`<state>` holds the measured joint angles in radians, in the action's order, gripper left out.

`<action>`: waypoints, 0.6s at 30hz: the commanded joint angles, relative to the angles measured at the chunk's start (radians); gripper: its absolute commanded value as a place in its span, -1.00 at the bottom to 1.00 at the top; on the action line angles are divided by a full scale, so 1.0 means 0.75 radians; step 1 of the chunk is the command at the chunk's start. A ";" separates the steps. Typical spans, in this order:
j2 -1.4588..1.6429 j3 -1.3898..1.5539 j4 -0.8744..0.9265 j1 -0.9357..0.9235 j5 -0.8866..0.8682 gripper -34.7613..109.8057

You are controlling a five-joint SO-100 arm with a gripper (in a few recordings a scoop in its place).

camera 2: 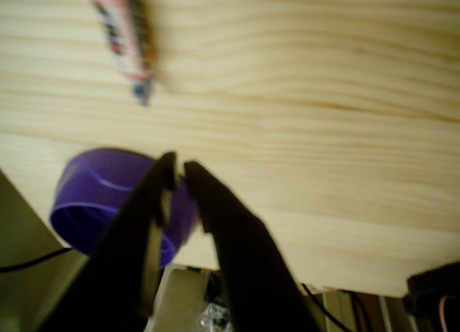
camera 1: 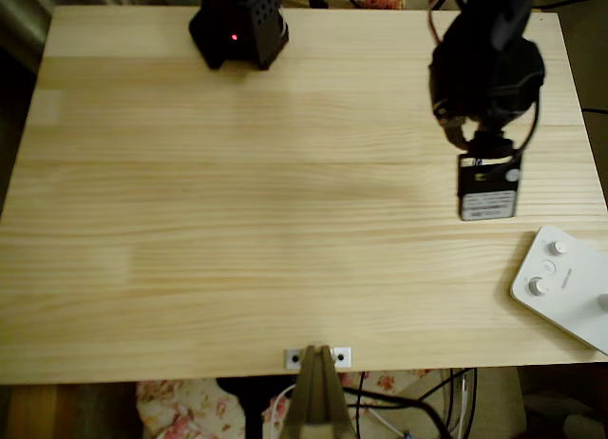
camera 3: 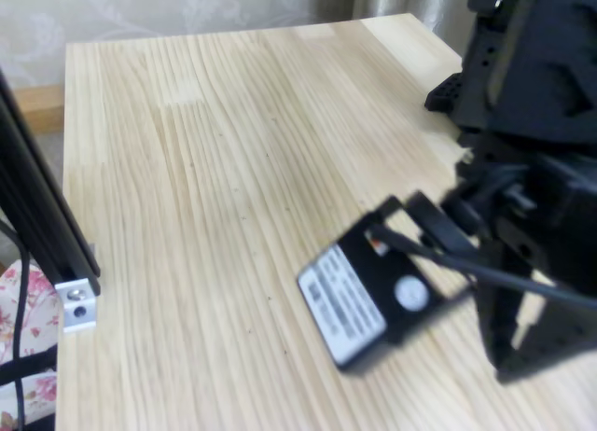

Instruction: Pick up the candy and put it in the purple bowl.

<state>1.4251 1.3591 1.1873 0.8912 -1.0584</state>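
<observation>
Table: pale pine plank tabletop (camera 2: 323, 131) is lying under the arm, bare wood beyond the fingertips.
Bowl: round deep purple plastic bowl (camera 2: 93, 195) is sitting just behind and left of the fingertips in the wrist view, near the table edge.
Gripper: black two-finger gripper (camera 2: 178, 170) is hanging with fingers nearly together, a thin gap showing, nothing between them.
Candy: small pinkish-white wrapped candy (camera 2: 126, 44) is lying well ahead and left of the fingertips, blurred.
Risk: narrow fingers may be missing or nudging the candy; an elbow swing could be knocking the bowl off the edge.
</observation>
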 commanded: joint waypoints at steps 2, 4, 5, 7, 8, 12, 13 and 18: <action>0.002 -0.198 0.014 0.041 -0.037 -0.51; -0.022 -0.215 0.004 0.039 -0.047 -0.51; -0.039 -0.231 0.002 0.035 -0.049 -0.51; -0.080 -0.270 0.000 0.029 -0.076 -0.51; -0.115 -0.303 0.004 0.029 -0.080 -0.51; -0.317 -0.575 0.145 0.043 -0.074 -0.49; -0.348 -0.616 0.166 0.043 -0.074 -0.49; -0.368 -0.646 0.166 0.039 -0.051 -0.48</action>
<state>1.0983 0.9802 1.3054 0.9066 -1.0983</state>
